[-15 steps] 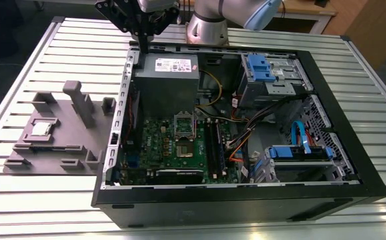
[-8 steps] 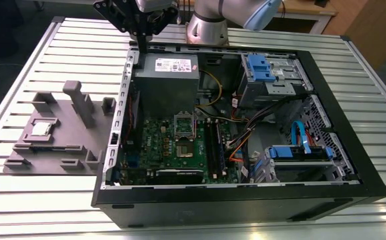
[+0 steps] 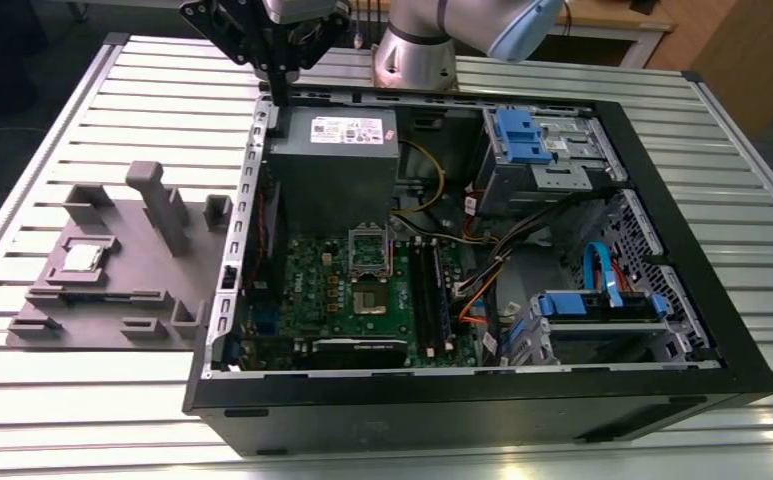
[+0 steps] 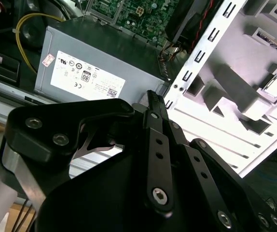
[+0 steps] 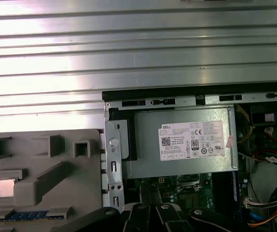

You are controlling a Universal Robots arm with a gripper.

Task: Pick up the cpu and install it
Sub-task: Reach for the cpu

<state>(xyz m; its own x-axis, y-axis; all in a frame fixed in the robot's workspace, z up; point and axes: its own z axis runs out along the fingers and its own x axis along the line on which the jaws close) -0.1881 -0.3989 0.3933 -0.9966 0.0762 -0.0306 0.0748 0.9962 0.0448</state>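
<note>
An open desktop computer case point(image 3: 653, 200) lies on its side on a slatted metal table point(image 3: 93, 400). The single robot arm's gripper point(image 3: 279, 100) hangs over the far corner of the case on the exterior view's left, just above the edge of the grey power supply point(image 3: 333, 150). Its jaws look drawn together with nothing between them. The cpu point(image 3: 82, 257), a small silvery square, lies flat in a recess of a grey plastic fixture point(image 3: 106, 300) that sits on the table outside the case, on the exterior view's left. From the gripper, the cpu lies further toward that left and nearer the camera, well apart and lower. The green motherboard point(image 3: 359, 290) with its empty metal-framed socket point(image 3: 369, 300) sits inside the case, nearer than the power supply.
</note>
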